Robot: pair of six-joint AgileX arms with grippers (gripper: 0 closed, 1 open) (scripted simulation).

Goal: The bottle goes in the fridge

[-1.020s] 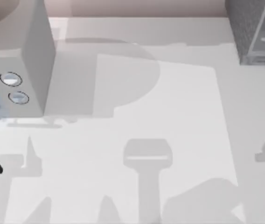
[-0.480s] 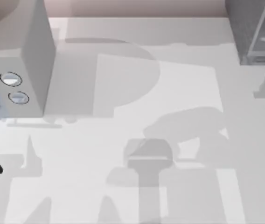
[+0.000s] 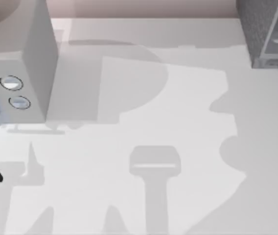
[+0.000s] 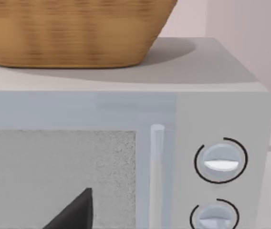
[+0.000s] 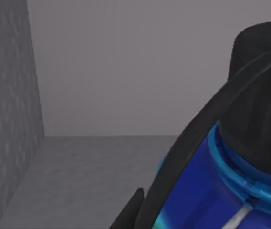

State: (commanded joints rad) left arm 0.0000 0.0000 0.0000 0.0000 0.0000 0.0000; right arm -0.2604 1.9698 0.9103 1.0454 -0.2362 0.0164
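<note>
A wide, smooth white table covered in soft grey shadows stands in front of a plain pale pink wall. At the far right corner is the big dark grey speckled fridge. It is rough-looking on the sides and smooth grey at the back inside. On the left side sits a lighter grey box with two round shiny dials. A woven tan basket rests on top of it. The small blue bottle with its round black cap is inside the fridge, above its floor. The right gripper holds it there. The left gripper waits near the box's front, and I cannot tell if it is wide or closed.
</note>
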